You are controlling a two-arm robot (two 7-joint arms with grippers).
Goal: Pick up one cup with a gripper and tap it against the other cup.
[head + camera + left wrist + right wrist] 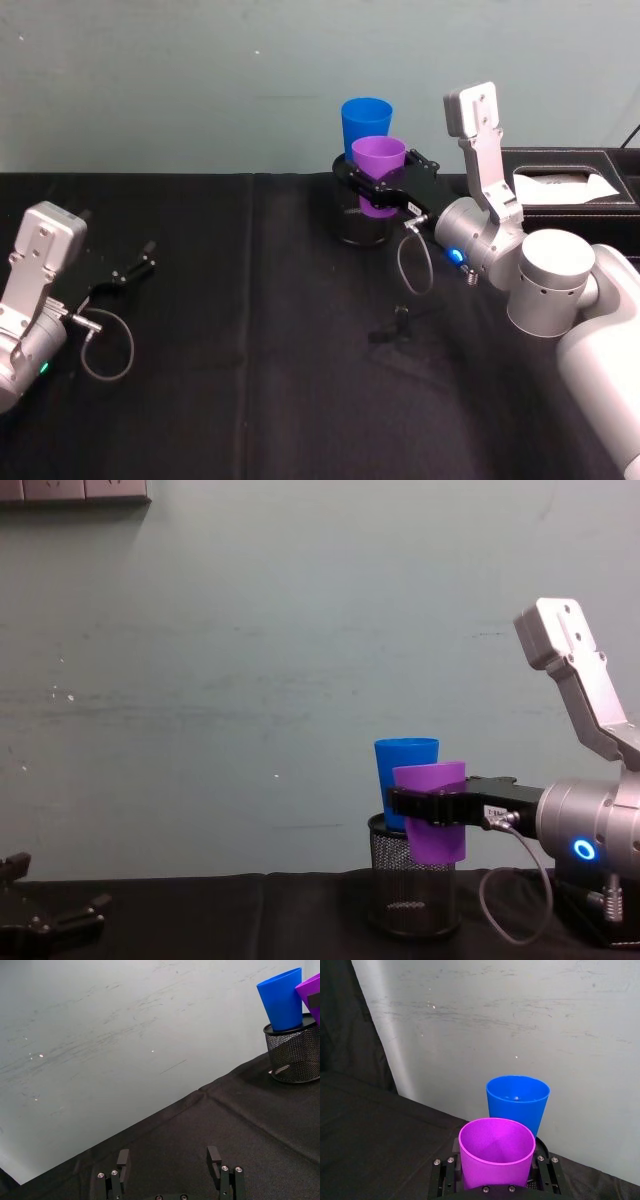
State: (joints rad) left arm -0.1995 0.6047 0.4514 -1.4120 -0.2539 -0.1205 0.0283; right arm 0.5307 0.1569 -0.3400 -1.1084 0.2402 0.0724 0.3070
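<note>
Purple cup (378, 157) clamped upright in right gripper (377, 191), held just beside blue cup (366, 118) seated in mesh holder (410, 895). Left gripper (167, 1156) parked low at left, spread wide.

Soft, even light — pale wall (150, 80) bright, black cloth (250, 400) dim, shadows faint.
</note>
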